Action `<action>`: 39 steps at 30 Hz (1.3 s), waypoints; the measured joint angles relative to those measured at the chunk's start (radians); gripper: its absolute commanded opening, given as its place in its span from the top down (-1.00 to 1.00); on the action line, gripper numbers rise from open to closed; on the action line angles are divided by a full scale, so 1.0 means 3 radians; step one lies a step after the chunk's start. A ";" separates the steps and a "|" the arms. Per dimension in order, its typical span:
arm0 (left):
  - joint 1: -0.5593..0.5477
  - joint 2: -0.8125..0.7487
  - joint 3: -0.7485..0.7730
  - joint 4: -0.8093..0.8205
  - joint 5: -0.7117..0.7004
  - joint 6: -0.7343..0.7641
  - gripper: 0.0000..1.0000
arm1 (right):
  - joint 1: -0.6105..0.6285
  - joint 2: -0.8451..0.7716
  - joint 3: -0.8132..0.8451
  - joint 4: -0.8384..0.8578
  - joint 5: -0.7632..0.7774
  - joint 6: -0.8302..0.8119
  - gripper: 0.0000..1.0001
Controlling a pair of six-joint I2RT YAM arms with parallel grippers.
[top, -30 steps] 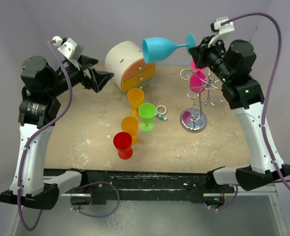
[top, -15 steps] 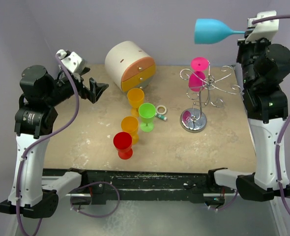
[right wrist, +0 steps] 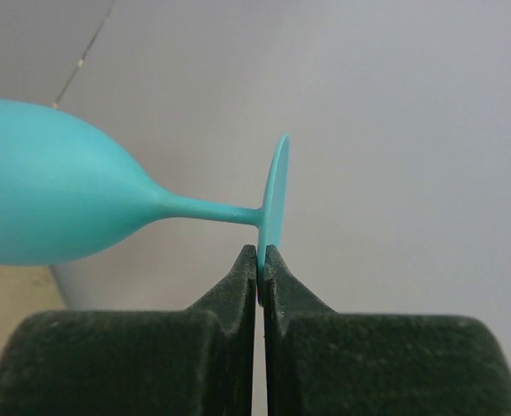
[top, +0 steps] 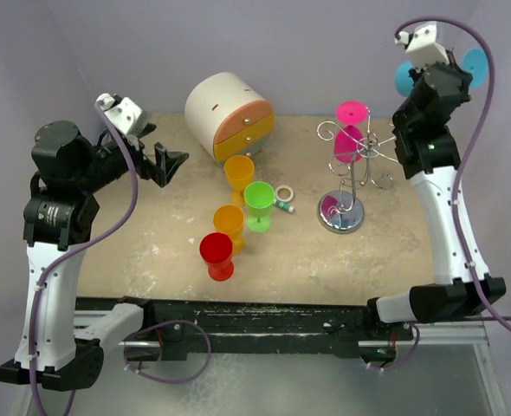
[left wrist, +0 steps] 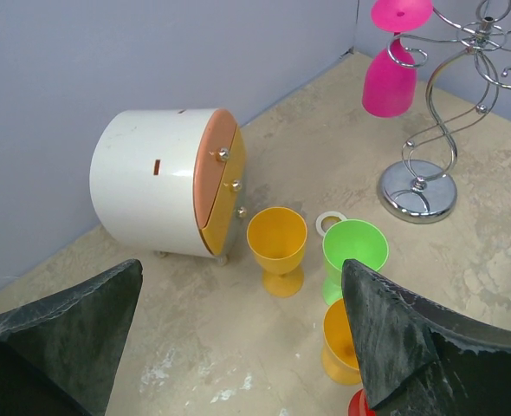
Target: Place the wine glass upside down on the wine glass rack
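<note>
The turquoise wine glass (right wrist: 56, 208) lies sideways in the air, bowl to the left. My right gripper (right wrist: 261, 253) is shut on the rim of its round foot (right wrist: 274, 186). In the top view the glass's bowl (top: 403, 80) and foot (top: 474, 62) show on either side of the raised right wrist, above and right of the wine glass rack (top: 352, 169). A pink glass (top: 348, 140) hangs upside down on the rack. My left gripper (top: 164, 161) hovers open at the left, nothing between its fingers (left wrist: 394, 338).
A white round cabinet with orange drawers (top: 229, 113) stands at the back. In the middle stand two yellow-orange cups (top: 238, 173), a green cup (top: 259, 204) and a red one (top: 216, 254). A tape roll (top: 284, 192) lies beside them. The rack's disc base (top: 340, 212) sits right of centre.
The right arm swung the turquoise glass from above the cabinet to high at the far right, beyond the rack. The left gripper drew back to the left and opened a little wider.
</note>
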 measured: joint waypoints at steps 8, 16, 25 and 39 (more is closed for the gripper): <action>0.0025 -0.0061 -0.0038 0.0004 0.0048 0.0000 -0.98 | -0.0004 0.0278 -0.0351 0.0441 0.0036 -0.0819 1.00; 0.0062 -0.0135 -0.0060 0.0004 0.0071 0.0003 -0.98 | -0.0004 0.0228 -0.0505 0.0132 -0.0622 -0.1108 1.00; 0.0113 -0.0188 -0.0060 0.0004 0.0122 0.0001 -0.98 | -0.0006 -0.0131 -0.0799 -0.0058 -0.1413 -0.1431 1.00; 0.0175 -0.0189 -0.0060 0.0004 0.0182 -0.0001 -0.98 | -0.0051 -0.0148 -0.0916 -0.0242 -0.1857 -0.1935 1.00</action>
